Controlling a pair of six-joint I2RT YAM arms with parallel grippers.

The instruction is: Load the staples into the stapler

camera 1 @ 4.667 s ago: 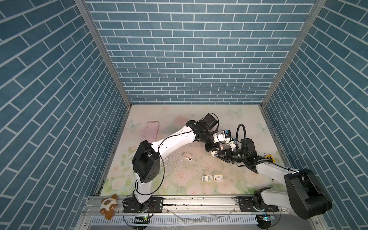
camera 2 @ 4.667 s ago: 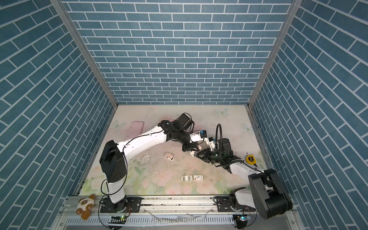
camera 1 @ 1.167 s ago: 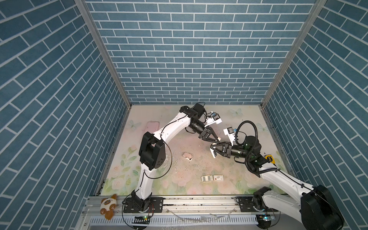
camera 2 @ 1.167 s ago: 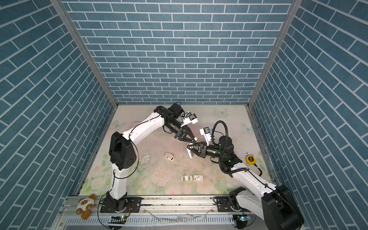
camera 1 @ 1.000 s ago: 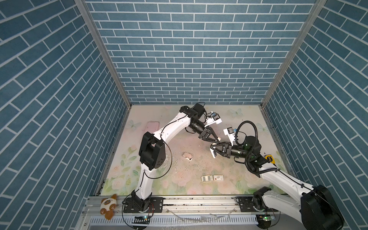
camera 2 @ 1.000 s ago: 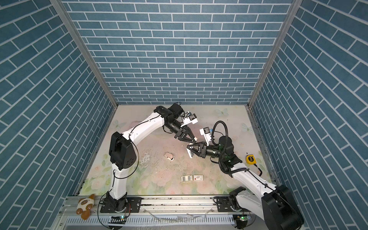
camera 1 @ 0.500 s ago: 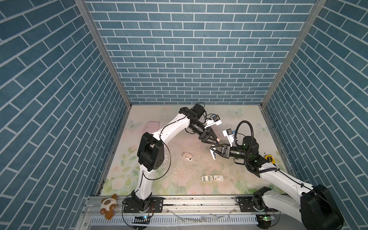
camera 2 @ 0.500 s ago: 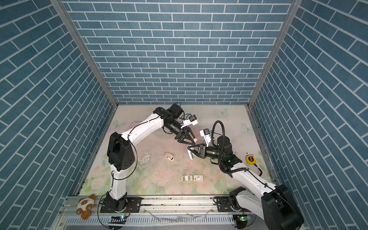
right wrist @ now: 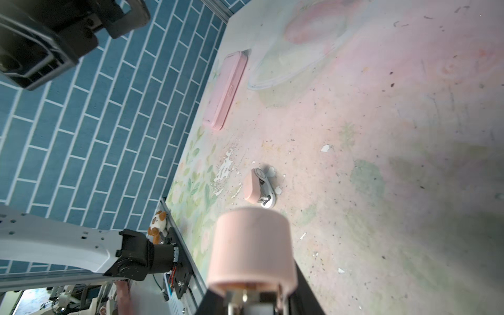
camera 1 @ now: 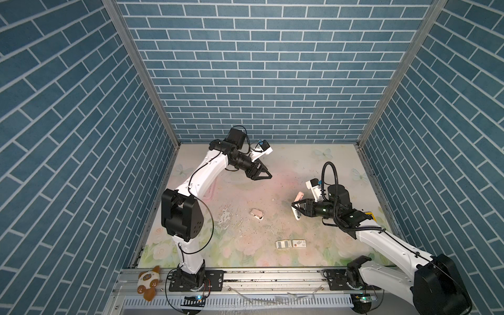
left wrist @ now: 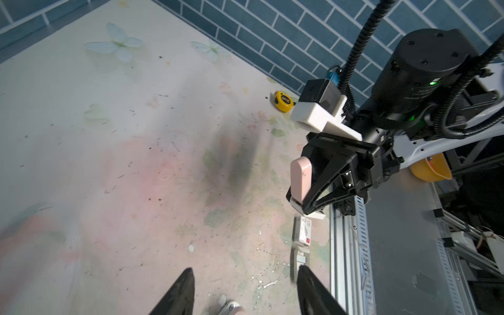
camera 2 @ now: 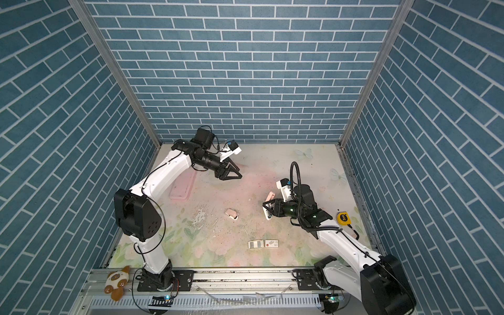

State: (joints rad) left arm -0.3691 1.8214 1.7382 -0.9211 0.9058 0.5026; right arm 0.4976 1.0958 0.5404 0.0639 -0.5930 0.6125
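My left gripper [camera 1: 262, 177] hangs above the back left part of the table [camera 1: 272, 161], its jaws spread about halfway with nothing between them; the left wrist view shows both fingers [left wrist: 180, 291] apart over bare tabletop. My right gripper [camera 1: 295, 210] is closed around the pink stapler [left wrist: 300, 177] and holds it off the table on the right side, with one end pointing up. It looks hinged open, but the top views are too small to be sure. The staples [camera 1: 283, 244] lie in their white tray near the front edge, well apart from both grippers, and the red-marked sleeve [camera 1: 299, 243] is just beside them. A small pink and metal piece [right wrist: 259, 188] lies near the middle, and a pink case [camera 2: 182, 188] lies under my left arm.
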